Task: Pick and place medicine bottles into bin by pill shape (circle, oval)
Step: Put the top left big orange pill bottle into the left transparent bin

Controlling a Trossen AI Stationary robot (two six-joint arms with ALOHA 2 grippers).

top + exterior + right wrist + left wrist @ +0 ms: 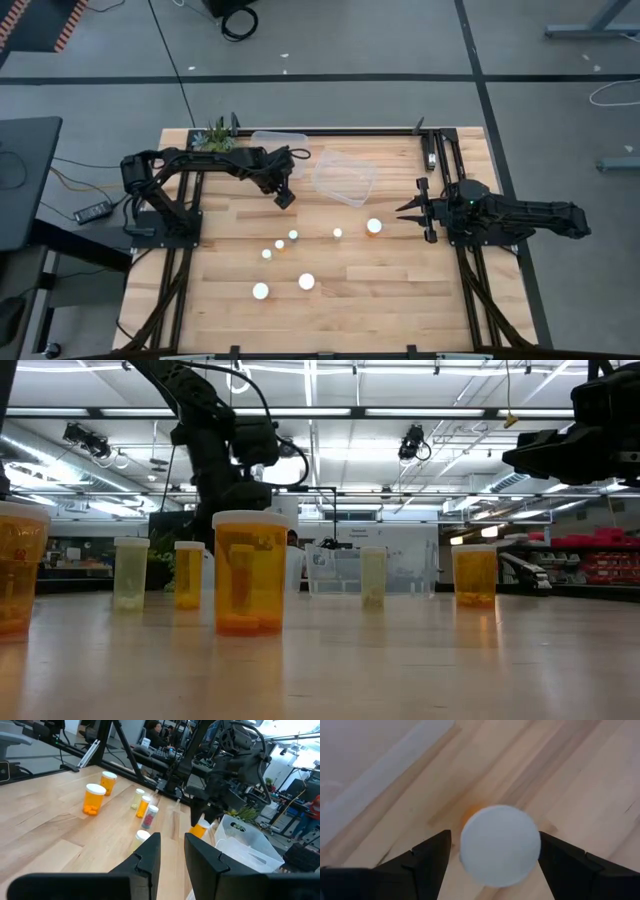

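My left gripper (284, 197) hangs just in front of the two bins, part open around the white cap of a big orange medicine bottle (500, 845). That bottle (200, 830) hangs below the fingers (427, 857) in the right wrist view. In the high view the gripper hides it. Several more medicine bottles stand mid-table, among them big ones (374, 226) (307, 282) (261, 291) and a small one (293, 236). Over the right side of the table my right gripper (405, 210) waits. Its fingers (150, 855) are a little apart, with nothing between them.
Two clear plastic bins sit at the back of the table, one (280, 140) by a small green plant (215, 135), the other (345, 178) tilted beside it. The arm bases stand at the left and right table edges. People and desks show beyond the table.
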